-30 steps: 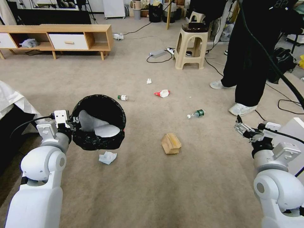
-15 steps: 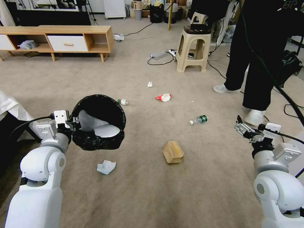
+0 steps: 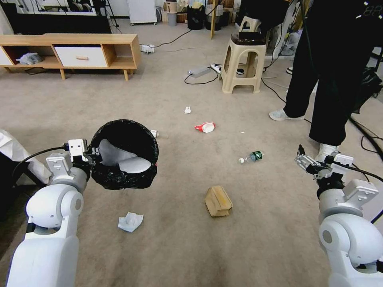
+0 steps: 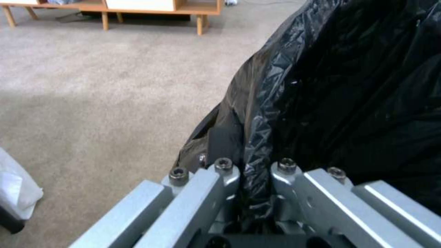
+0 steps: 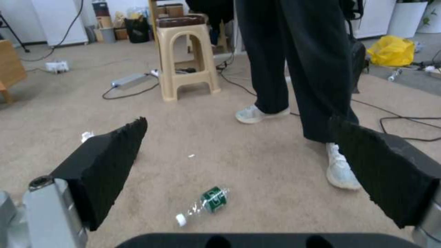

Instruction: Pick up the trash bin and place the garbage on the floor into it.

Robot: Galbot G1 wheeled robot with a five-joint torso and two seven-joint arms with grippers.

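My left gripper (image 3: 90,157) holds the trash bin (image 3: 123,153) off the floor (image 3: 167,247). In the left wrist view that gripper (image 4: 255,168) is shut on the bin's black bag rim (image 4: 321,86). Garbage lies on the carpet: a brown paper bag (image 3: 218,200), a green-labelled bottle (image 3: 251,156), a red-and-white wrapper (image 3: 205,127), a white wad (image 3: 187,109), a pale tissue (image 3: 130,221), and a small bottle (image 3: 154,133) half hidden behind the bin. My right gripper (image 3: 305,161) hovers at the right, open (image 5: 239,124), with the bottle (image 5: 204,205) on the floor beyond it.
A person's legs (image 3: 323,79) stand at the right near the bottle. A beige plastic stool (image 3: 242,59) and a power strip with cables (image 3: 199,71) lie farther ahead. A low wooden cabinet (image 3: 79,50) is at the far left. A white-covered object (image 3: 12,147) sits by my left arm.
The whole floor scene has slid toward me, so the camera has moved forward. Both arms and the held bin keep their pose.
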